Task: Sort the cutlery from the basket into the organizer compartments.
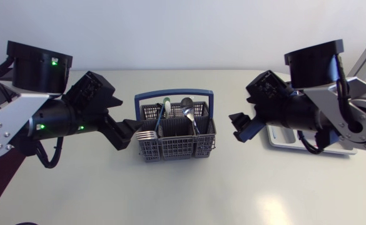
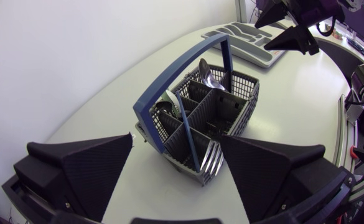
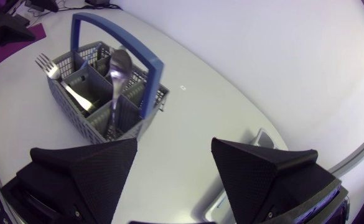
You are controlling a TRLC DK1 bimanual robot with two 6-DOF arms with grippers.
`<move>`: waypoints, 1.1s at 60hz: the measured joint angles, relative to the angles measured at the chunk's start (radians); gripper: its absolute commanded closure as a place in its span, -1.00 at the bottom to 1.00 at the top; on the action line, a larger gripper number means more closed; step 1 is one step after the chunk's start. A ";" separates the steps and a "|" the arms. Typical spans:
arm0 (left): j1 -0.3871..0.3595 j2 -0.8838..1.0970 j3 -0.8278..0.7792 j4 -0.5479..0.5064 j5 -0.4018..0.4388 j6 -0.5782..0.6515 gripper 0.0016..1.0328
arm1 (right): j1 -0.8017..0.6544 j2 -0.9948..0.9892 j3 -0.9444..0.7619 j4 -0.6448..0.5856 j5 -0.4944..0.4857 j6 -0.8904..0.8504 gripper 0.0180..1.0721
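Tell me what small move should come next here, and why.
Probably ease the left pincer down onto the fork: that pincer is open and empty beside the basket, and the fork's tines stick out at the corner nearest it.

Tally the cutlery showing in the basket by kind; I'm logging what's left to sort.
Fork: 1
Spoon: 1 clear, a second possible
White-and-green piece, kind unclear: 1
Total: 3 certain, all in the basket.
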 measured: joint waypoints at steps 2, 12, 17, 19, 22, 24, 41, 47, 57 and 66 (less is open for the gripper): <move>0.019 0.000 -0.010 0.000 0.025 0.009 -0.90 | 0.043 0.008 -0.002 0.014 0.017 0.006 -0.63; 0.064 0.000 -0.051 0.001 0.077 0.040 -0.90 | 0.155 0.046 -0.009 0.048 0.069 0.018 -0.63; 0.079 0.000 -0.070 -0.002 0.098 0.062 -0.90 | 0.190 0.066 -0.010 0.056 0.089 0.022 -0.63; 0.089 0.000 -0.077 0.000 0.103 0.074 -0.89 | 0.200 0.068 -0.011 0.058 0.093 0.025 -0.63; 0.106 0.000 -0.090 0.010 0.107 0.095 -0.88 | 0.218 0.069 -0.013 0.059 0.103 0.028 -0.63; 0.118 0.000 -0.097 0.018 0.107 0.106 -0.88 | 0.230 0.069 -0.015 0.059 0.107 0.029 -0.63; 0.165 0.068 -0.141 0.105 0.094 0.156 -0.87 | 0.346 0.086 -0.037 0.117 0.144 0.029 -0.63; 0.142 0.086 -0.141 0.142 0.094 0.156 -0.87 | 0.394 0.119 -0.037 0.158 0.169 0.029 -0.63; 0.101 0.105 -0.141 0.166 0.095 0.155 -0.87 | 0.441 0.203 -0.037 0.215 0.197 0.028 -0.63; 0.073 0.111 -0.141 0.171 0.112 0.144 -0.87 | 0.448 0.242 -0.037 0.237 0.205 0.028 -0.63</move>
